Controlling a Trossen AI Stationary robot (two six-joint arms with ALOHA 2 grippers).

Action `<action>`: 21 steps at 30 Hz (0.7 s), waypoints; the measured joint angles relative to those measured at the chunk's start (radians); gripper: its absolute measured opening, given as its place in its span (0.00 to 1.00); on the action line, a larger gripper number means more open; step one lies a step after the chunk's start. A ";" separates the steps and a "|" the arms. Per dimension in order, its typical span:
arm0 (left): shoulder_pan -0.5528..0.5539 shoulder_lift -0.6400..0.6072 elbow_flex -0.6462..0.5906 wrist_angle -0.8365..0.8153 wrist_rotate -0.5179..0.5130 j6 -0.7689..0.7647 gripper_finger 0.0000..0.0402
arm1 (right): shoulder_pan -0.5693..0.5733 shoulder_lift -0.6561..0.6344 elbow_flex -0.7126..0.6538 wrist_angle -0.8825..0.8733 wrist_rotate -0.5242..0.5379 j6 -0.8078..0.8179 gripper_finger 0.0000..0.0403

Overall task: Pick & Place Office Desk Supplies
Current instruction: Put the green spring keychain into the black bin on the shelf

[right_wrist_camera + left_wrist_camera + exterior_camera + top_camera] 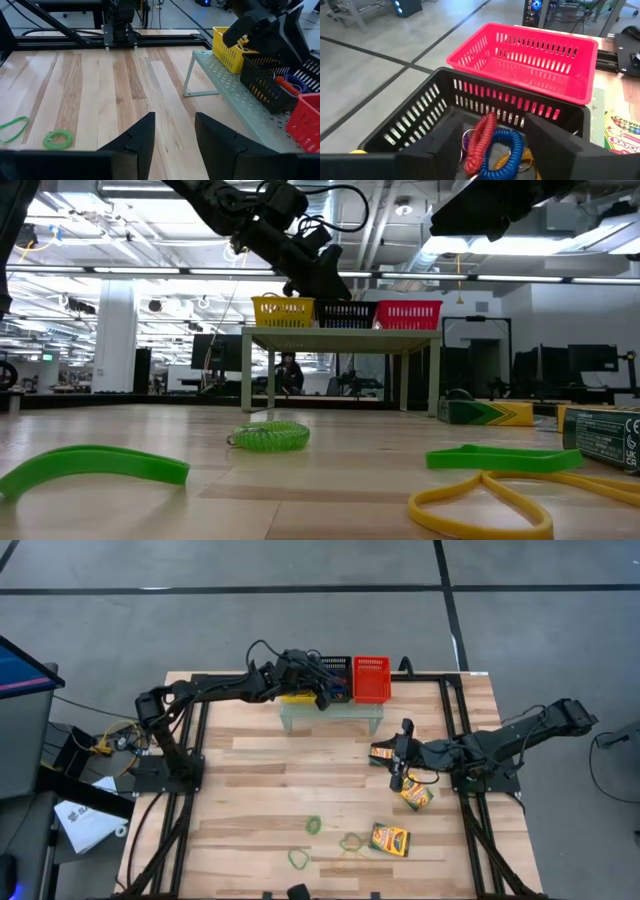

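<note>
The left gripper (492, 145) hangs over the black mesh plastic basket (420, 107) on the pale raised shelf (330, 715), its fingers spread apart and grasping nothing; red, blue and yellow coiled bands (492, 145) lie in the basket beneath it. The right gripper (398, 768) waits high over the wooden table (260, 790), fingers parted and empty, between two yellow-and-green crayon boxes (417, 795). Green and yellow loops (314, 825) lie near the table's front

The left arm is stretched toward the far edge of the tabletop, its left end effector (492, 145) held with fingers parted. The right arm is bent inward, the right end effector (174, 137) held raised with fingers apart.
</note>
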 joint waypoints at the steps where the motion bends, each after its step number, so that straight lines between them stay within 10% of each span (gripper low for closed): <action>1: -0.001 0.000 0.000 0.000 0.000 -0.001 0.53 | 0.000 0.000 0.000 0.000 0.000 0.000 0.34; 21: -0.392 -0.334 -0.064 -0.264 -0.005 0.064 0.54 | 0.000 0.000 0.000 -0.001 -0.001 0.000 0.34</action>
